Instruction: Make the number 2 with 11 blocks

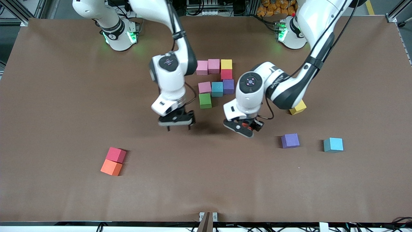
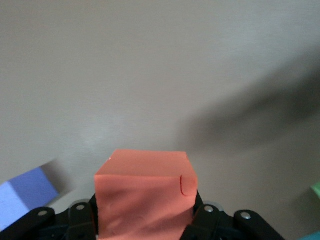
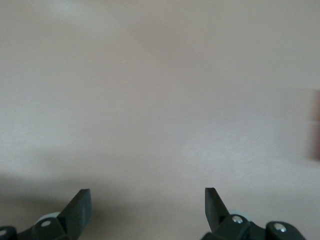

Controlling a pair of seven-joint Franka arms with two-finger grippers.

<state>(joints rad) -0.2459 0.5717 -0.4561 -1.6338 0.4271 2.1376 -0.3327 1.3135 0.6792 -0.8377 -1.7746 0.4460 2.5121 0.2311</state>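
Left gripper (image 1: 249,126) clamped on red-orange block (image 2: 145,192), held up over bare table well to the right of and below green block (image 1: 205,100), the lowest cube of partial number 2 (image 1: 216,80). Right gripper (image 1: 177,124) spread wide, empty, moving over bare mat. Should carry block toward green cube, set flush w/ its lower face, square, release gently w/o nudging neighbours. Writing on left forearm (image 1: 279,82): too small to read.

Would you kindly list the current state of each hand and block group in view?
left hand: shut on an orange-red block, above bare table.
right hand: open, empty, over bare table.
partial number 2: eight blocks laid, unfinished.
loose blocks: resting on the table, untouched.
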